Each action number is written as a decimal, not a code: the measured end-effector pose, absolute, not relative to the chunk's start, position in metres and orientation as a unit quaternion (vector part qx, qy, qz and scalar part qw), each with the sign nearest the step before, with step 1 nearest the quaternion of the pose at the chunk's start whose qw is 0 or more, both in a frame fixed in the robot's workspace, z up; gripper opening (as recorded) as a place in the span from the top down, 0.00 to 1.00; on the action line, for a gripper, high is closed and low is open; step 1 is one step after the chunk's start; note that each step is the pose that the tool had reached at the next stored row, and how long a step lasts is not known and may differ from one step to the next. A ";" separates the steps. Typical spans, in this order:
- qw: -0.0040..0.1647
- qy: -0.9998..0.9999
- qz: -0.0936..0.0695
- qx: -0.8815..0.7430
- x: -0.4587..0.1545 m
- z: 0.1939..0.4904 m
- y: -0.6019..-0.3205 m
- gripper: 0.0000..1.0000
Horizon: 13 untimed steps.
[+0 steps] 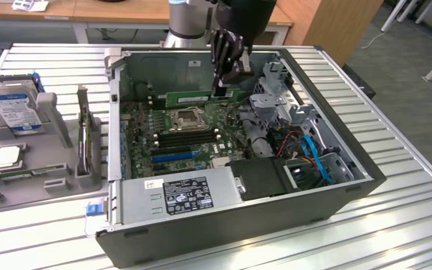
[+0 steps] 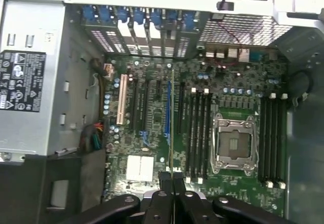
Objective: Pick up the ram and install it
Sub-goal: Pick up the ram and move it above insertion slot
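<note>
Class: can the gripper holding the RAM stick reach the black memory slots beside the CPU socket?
Probably yes: the gripper holds the RAM stick above the open case, and the memory slots look empty with nothing over them.

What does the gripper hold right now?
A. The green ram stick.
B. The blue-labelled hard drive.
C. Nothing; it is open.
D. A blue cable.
A: the gripper is shut on the ram, a thin green stick held over the motherboard inside the open case.
</note>
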<state>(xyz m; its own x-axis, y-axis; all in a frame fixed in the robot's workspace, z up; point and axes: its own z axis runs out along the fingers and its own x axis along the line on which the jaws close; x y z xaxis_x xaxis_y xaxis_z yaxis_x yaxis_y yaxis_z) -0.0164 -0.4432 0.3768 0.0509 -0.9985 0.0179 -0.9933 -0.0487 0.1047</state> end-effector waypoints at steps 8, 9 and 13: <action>0.044 -0.691 -0.030 0.721 -0.016 0.377 -0.425 0.88; 0.044 -0.691 -0.030 0.721 -0.016 0.377 -0.422 0.88; 0.044 -0.692 -0.030 0.720 -0.016 0.377 -0.413 0.88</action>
